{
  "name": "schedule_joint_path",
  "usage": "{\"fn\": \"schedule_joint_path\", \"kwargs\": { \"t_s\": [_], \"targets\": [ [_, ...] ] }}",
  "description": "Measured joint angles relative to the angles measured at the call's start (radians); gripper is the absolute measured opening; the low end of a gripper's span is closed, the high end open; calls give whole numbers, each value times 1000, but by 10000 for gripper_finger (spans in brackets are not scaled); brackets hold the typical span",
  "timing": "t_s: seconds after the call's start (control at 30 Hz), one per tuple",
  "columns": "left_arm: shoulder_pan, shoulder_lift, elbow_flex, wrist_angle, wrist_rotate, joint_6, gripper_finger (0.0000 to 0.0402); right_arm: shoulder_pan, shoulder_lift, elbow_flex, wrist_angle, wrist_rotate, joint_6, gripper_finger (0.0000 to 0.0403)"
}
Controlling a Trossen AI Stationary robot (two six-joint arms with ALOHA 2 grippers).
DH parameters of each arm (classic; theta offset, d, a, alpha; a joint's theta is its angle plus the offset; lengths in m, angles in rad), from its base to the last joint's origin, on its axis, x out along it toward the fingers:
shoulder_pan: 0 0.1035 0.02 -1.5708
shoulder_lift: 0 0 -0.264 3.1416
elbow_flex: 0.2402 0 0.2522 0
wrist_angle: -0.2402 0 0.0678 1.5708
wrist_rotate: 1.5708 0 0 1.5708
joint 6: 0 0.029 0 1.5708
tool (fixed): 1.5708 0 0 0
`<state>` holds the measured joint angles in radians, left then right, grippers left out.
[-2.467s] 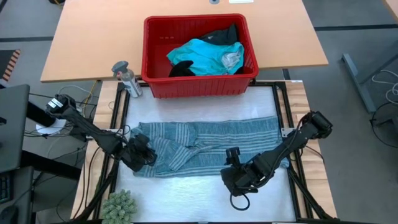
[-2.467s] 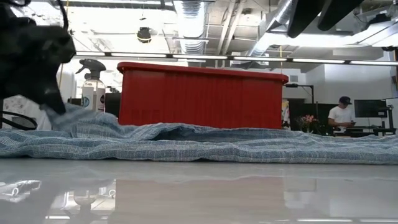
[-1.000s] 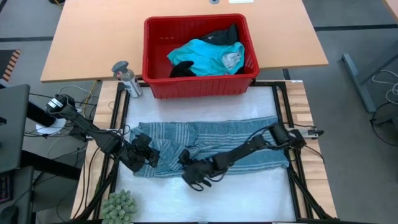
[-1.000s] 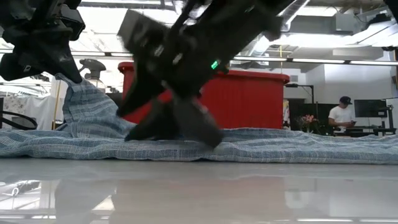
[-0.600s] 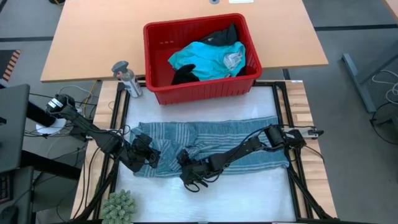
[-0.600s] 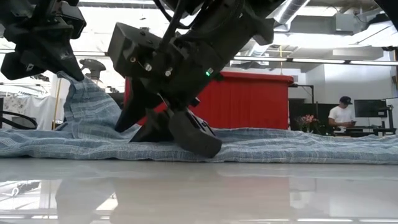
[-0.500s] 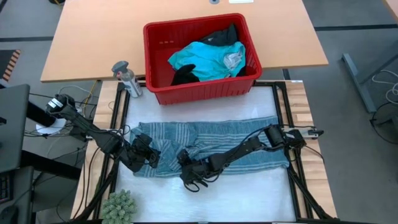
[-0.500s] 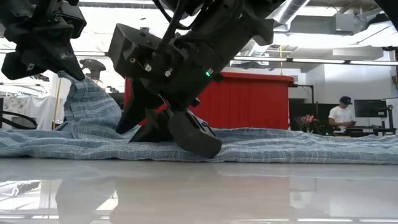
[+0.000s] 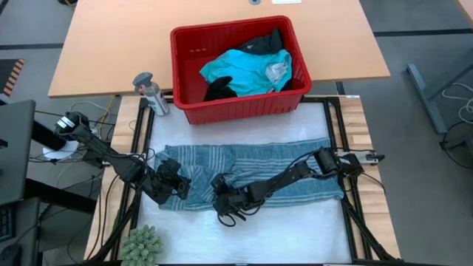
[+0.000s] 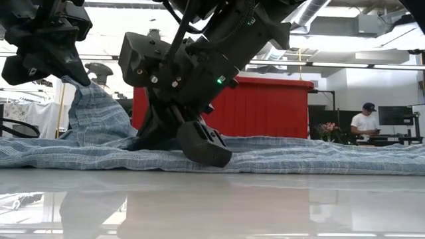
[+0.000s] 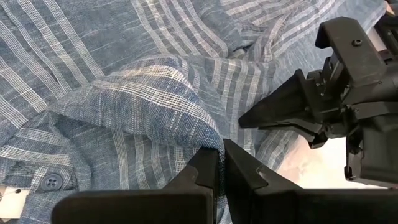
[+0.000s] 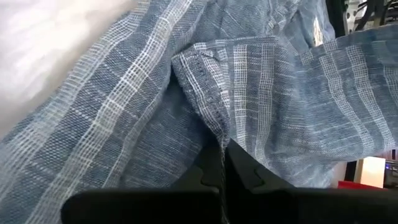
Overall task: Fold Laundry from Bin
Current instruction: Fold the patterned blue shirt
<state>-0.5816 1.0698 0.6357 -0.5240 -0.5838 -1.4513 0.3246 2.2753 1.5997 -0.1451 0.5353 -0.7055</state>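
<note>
- High view: you see the blue-grey striped cloth garment (image 9: 251,170) spread flat on the white table top (image 9: 310,229), in front of the red rectangular plastic bin (image 9: 238,66). The bin holds a bright turquoise garment (image 9: 240,66) and black garments (image 9: 262,41). The left gripper (image 9: 179,188) is at the left end of the striped garment. The right gripper (image 9: 219,201) is at the garment's front edge, near the left one. A small grey spray bottle (image 9: 148,91) stands just beside the bin's left side, and a green spiky plant (image 9: 140,245) sits at the front left corner.
- Low view: you see the left gripper (image 10: 73,74) raised above the table, with a corner of the striped garment (image 10: 99,126) lifted up to it. The right gripper (image 10: 199,149) is low, touching the cloth. The red bin (image 10: 265,106) stands behind. A person (image 10: 364,125) is far off in the room.
- Left wrist view: the left gripper (image 11: 219,163) has its fingers closed together on a fold of the striped cloth (image 11: 124,93). A dark button (image 11: 51,182) shows on the garment. The right gripper (image 11: 273,115) is close by.
- Right wrist view: the right gripper (image 12: 222,163) has its fingers pressed together, pinching a hemmed edge of the striped cloth (image 12: 261,93).
</note>
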Motion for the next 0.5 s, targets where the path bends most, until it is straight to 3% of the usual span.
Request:
{"fn": "schedule_joint_path", "kwargs": {
  "t_s": [0.5],
  "targets": [
    [-1, -50, 0, 0, 29, -35, 0, -13, -74, 1, -90, -16, 102, 25]
  ]
}}
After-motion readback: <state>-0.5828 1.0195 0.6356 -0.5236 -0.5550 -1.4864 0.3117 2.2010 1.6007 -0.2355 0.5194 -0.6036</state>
